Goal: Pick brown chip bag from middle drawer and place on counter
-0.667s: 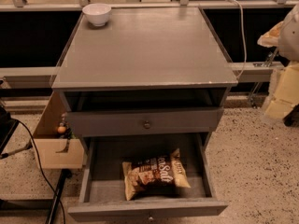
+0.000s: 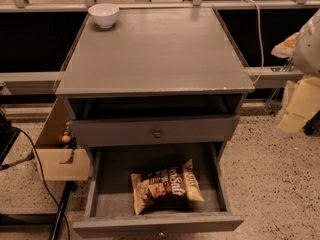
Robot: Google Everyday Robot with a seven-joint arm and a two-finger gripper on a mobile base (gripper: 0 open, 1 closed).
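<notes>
The brown chip bag (image 2: 166,188) lies flat in the open middle drawer (image 2: 155,224); light, crinkly and slippery, it looks best pinched at a puffed end; the counter (image 2: 155,54) waits above; the gripper (image 2: 299,101) hangs far right, open or closed I cannot tell; nothing has visibly shifted since the earlier frame.

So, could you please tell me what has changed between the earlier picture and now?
Very little: the tool, at the right edge beside the counter, seems to have dipped slightly. Nothing was gripped or released. The brown chip bag still lies in the open middle drawer, and the white bowl stays at the counter's far left corner.
</notes>
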